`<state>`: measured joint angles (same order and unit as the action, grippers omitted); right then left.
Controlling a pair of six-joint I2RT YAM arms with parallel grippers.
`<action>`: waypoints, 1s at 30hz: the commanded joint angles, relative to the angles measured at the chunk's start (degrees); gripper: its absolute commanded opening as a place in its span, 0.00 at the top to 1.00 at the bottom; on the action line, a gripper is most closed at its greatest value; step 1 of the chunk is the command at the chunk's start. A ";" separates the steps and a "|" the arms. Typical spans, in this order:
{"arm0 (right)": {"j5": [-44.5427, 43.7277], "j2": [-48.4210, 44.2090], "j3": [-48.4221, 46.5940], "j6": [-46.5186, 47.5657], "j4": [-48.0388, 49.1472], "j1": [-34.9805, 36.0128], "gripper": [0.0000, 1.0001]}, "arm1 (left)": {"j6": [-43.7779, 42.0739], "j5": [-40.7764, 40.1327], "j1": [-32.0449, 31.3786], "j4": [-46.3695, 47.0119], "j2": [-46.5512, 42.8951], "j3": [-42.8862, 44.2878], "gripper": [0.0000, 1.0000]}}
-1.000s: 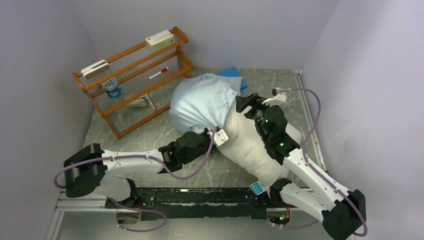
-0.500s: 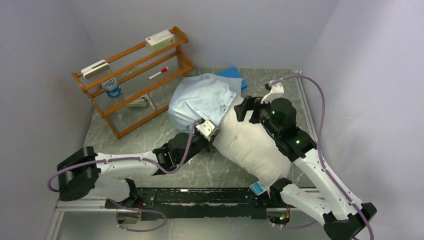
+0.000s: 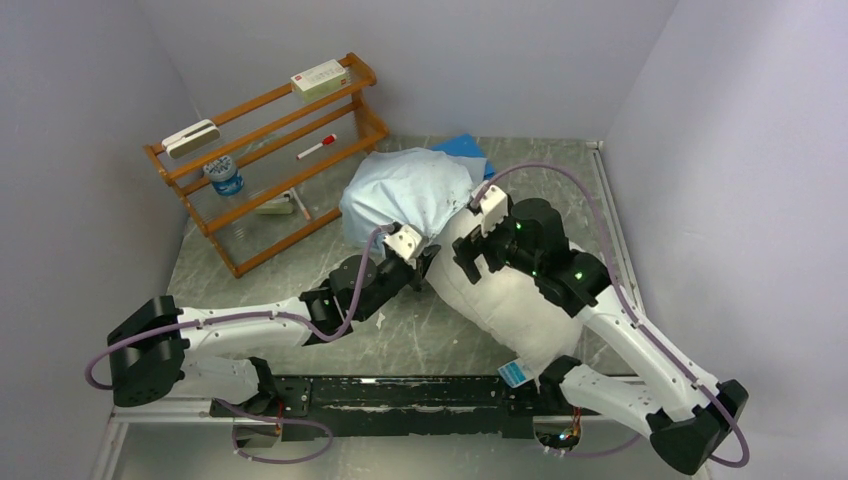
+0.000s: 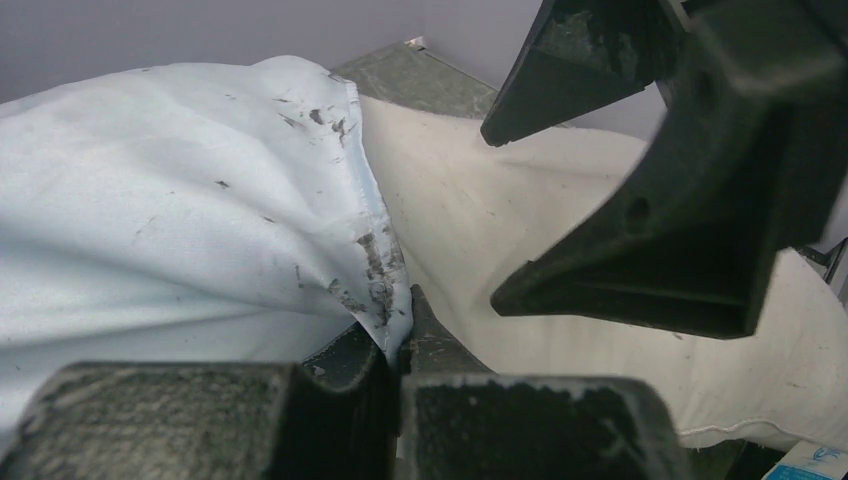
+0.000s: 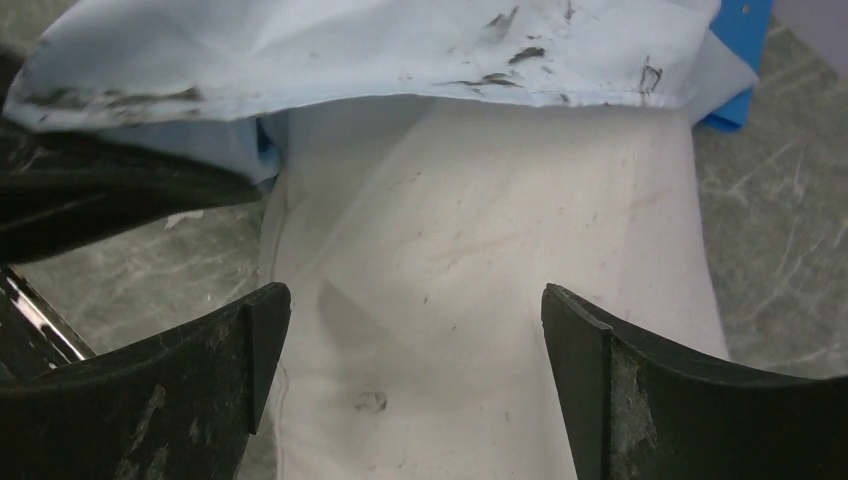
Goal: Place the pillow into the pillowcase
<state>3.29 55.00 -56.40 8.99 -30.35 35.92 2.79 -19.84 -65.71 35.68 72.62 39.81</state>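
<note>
The white pillow (image 3: 510,295) lies slanted across the table, its far end inside the pale blue pillowcase (image 3: 405,195). A small blue tag (image 3: 514,376) shows at its near end. My left gripper (image 3: 425,262) is shut on the pillowcase's open hem (image 4: 385,295) at the pillow's left side. My right gripper (image 3: 468,250) is open, hovering over the pillow (image 5: 480,260) just short of the pillowcase's edge (image 5: 400,75), holding nothing. In the left wrist view the right gripper's fingers (image 4: 660,230) show over the pillow (image 4: 560,350).
A wooden rack (image 3: 270,150) with a marker, a small tub and boxes stands at the back left. A stiff bright-blue sheet (image 3: 468,150) lies behind the pillowcase, partly under it. Walls close in on both sides.
My right gripper has swung left and nearer, over the pillow's middle. My left gripper has moved up with the hem. The pillowcase has slackened and flattened.
</note>
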 commanded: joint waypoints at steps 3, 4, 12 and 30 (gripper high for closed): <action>-0.15 -1.35 4.43 5.67 3.34 1.36 0.00 | 0.42 2.63 -0.12 6.77 -0.58 2.91 0.95; -1.33 -0.42 4.98 5.06 4.56 1.38 0.00 | 0.46 2.45 -0.12 7.31 -0.60 2.63 0.95; 1.38 6.21 5.86 -1.24 14.36 1.39 0.18 | -0.08 3.83 -0.12 6.91 -0.32 4.76 0.95; -21.44 -5.73 -4.77 -53.35 23.94 0.13 1.00 | 0.81 27.39 -1.90 -20.99 -3.69 25.59 0.95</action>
<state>-6.13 49.30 -59.94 -26.92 -15.99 35.88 3.14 -5.02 -65.98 18.46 69.25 64.45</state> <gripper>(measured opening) 0.030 0.052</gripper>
